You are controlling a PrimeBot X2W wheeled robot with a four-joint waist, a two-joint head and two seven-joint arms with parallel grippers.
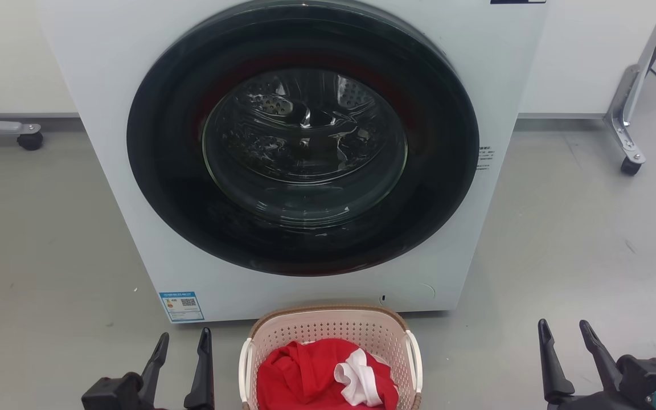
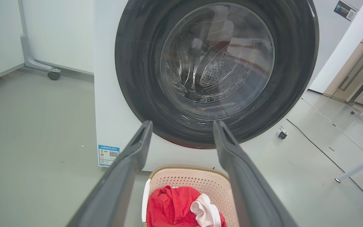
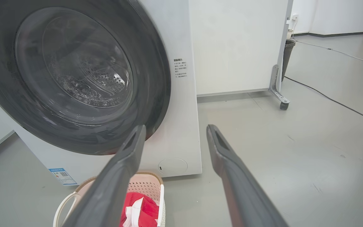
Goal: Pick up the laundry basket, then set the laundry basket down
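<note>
Laundry basket [image 1: 362,329]: bottom centre, on the floor [image 1: 49,239], before the washing machine [image 1: 106,85], holding red cloth [image 1: 305,376].
Left gripper [image 1: 183,340]: lower left, jaws spread, empty.
Right gripper [image 1: 565,329]: lower right, jaws spread, empty.

Open grey floor [image 1: 37,239] down the left and right sides of the head view, flanking the laundry basket [image 1: 331,330] at bottom centre. Blocked just behind its far rim by the washing machine [image 1: 106,85]. One wheeled stand foot [image 1: 30,139] at far left, another at upper right, both well apart from the basket. Inside the basket, heaped red cloth [image 1: 305,376].
</note>
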